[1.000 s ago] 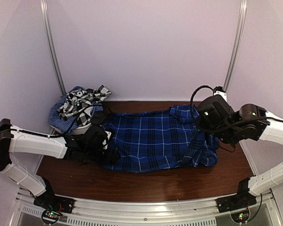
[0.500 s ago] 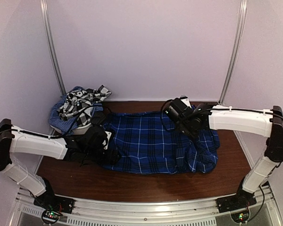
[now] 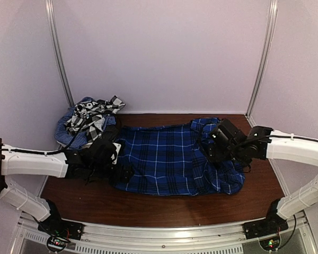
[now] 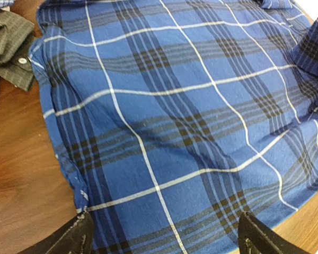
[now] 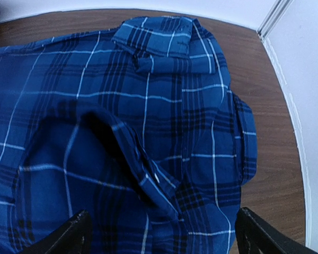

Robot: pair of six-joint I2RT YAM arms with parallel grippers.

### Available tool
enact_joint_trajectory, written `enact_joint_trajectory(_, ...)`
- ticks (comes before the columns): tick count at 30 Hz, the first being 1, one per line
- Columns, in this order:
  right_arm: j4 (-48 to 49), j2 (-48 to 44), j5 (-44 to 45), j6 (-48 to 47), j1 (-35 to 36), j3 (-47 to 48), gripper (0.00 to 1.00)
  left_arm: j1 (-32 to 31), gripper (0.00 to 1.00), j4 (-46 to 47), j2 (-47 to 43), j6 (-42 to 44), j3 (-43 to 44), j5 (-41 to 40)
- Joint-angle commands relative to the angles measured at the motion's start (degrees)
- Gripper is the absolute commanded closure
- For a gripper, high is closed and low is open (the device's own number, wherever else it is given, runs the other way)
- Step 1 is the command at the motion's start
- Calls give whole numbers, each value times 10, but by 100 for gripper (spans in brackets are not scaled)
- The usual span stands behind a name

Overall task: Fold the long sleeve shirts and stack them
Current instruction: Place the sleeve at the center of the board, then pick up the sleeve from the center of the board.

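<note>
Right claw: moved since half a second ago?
Yes. The right claw pulled back rightward and nearer, away from the back wall, above the blue plaid shirt.

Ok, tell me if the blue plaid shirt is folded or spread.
Mostly spread: the blue plaid shirt lies flat across the table, only its right end flapped over onto itself.

From where I stood, no word, number, brand mark or sign could be read on the blue plaid shirt [image 3: 169, 159] or on anything else in sight.
</note>
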Motion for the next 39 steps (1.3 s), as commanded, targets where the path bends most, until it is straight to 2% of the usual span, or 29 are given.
enact_joint_trajectory(1, 35, -69, -74, 43, 0, -75, 7, 0, 3, -9, -8, 10, 27, -27)
enact_joint_trajectory(6, 56, -73, -65, 43, -8, -115, 9, -1, 3, -9, 11, 13, 46, -20)
enact_joint_trajectory(14, 124, 42, -40, -48, -61, -116, 10, -1, 3, -13, 12, 13, 54, -19)
enact_joint_trajectory(16, 148, 75, -43, -83, -74, -105, 14, -1, 3, -14, 12, 13, 54, -20)
enact_joint_trajectory(18, 155, 109, -43, -111, -86, -84, 27, -1, 3, -17, 13, 13, 55, -23)
enact_joint_trajectory(21, 122, 140, -4, -139, -90, -39, 57, -1, 3, -19, 14, 13, 58, -24)
enact_joint_trajectory(24, 102, 124, 14, -157, -90, -12, 91, 0, 3, -18, 16, 13, 60, -27)
enact_joint_trajectory(25, 91, 114, 20, -157, -90, -4, 100, -1, 3, -18, 17, 13, 61, -29)
enact_joint_trajectory(28, 17, 78, 59, -129, -90, 32, 100, -1, 3, -20, 22, 16, 67, -29)
enact_joint_trajectory(32, -136, 26, 126, -59, -90, 98, 100, -1, 3, -20, 29, 17, 70, -31)
enact_joint_trajectory(39, -257, -61, 147, -5, -90, 179, 100, 0, 3, -21, 47, 21, 81, -28)
